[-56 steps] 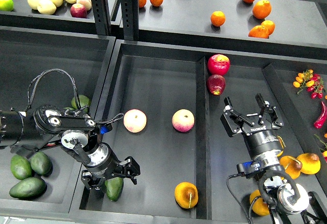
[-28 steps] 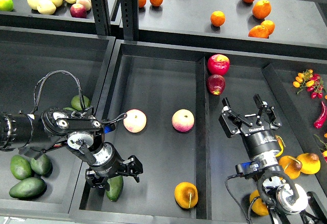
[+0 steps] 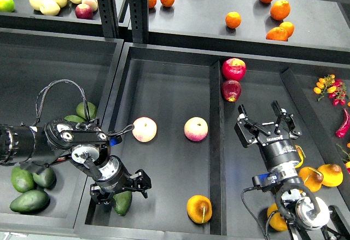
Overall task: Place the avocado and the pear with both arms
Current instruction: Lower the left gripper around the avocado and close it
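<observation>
left tool (image 3: 119,188) over avocado (image 3: 122,202)

Your two arms are black with silver round joints; the left arm (image 3: 65,141) carries looping black cables, the right gripper (image 3: 268,126) small white lettering.
</observation>
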